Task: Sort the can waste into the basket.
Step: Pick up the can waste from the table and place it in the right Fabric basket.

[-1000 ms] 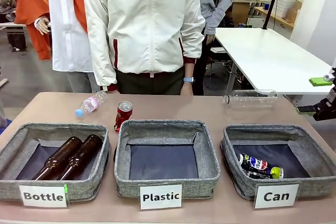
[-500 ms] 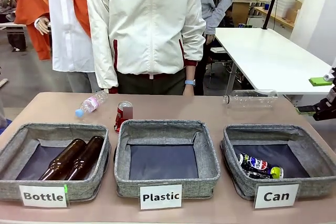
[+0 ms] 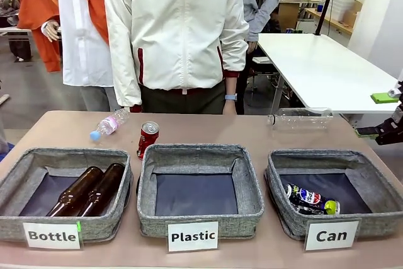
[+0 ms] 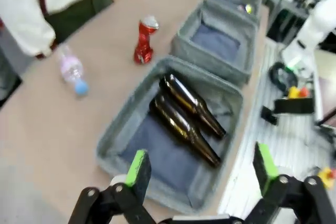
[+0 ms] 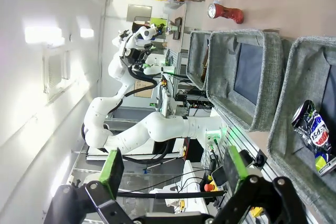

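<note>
You have three grey baskets in a row along the near edge of the table (image 3: 220, 129): the Bottle basket (image 3: 63, 154) by the left corner, the Plastic basket (image 3: 195, 150) in the middle and the Can basket (image 3: 334, 154) by the right corner. Each carries one white label, so three labels.

You can count two cans: one red can (image 3: 148, 138) on the table just beyond the Plastic basket's far left corner, and one crushed can (image 3: 308, 198) inside the Can basket.

There are two brown glass bottles (image 3: 72, 191), side by side in the Bottle basket.

There are two clear plastic bottles lying on the table: one blue-capped bottle (image 3: 108, 124) toward the far left corner, and one empty bottle (image 3: 301, 118) at the far edge toward the right.
</note>
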Controlling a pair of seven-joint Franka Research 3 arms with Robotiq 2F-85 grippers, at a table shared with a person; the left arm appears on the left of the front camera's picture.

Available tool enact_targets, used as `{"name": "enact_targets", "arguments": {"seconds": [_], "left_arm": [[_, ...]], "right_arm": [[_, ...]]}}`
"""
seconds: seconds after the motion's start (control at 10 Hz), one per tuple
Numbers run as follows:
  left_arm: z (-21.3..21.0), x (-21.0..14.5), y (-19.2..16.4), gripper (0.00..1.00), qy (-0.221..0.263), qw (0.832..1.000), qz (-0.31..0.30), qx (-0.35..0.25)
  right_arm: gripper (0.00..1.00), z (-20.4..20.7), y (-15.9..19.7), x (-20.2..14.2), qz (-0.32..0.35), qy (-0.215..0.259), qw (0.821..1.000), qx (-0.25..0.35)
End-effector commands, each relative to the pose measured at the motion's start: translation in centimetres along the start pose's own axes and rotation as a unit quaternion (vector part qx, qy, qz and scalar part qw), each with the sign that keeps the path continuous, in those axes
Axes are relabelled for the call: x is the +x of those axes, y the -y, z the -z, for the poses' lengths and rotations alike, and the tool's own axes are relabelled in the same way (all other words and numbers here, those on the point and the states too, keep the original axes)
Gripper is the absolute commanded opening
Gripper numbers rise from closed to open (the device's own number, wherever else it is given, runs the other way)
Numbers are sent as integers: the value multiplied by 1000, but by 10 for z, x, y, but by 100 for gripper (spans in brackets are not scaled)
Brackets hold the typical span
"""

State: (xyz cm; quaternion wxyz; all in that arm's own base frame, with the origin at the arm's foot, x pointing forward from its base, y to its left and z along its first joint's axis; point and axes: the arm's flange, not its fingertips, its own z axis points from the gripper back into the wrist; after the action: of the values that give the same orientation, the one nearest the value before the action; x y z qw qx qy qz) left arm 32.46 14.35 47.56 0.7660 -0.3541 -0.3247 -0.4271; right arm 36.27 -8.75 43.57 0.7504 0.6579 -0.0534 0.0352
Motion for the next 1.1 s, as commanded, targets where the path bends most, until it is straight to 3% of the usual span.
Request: {"name": "enact_targets", "arguments": {"seconds": [0.0,0.3,0.4,0.9,1.0], "left_arm": [[55,3,-7,100,28,997,73,3],[114,27,-19,100,-28,994,99,48],[89,12,-7,100,-4,998,69,11],[93,12,-9,100,-5,998,65,18],[108,21,-23,100,6,995,93,26]], "right_arm": [[100,-4,-2,1,-8,-4,1000,2],[100,-4,-2,1,-8,-4,1000,2],[100,-4,-2,1,-8,-4,1000,2],[100,-4,-2,1,-8,-4,1000,2],[100,-4,-2,1,-8,-4,1000,2]]}}
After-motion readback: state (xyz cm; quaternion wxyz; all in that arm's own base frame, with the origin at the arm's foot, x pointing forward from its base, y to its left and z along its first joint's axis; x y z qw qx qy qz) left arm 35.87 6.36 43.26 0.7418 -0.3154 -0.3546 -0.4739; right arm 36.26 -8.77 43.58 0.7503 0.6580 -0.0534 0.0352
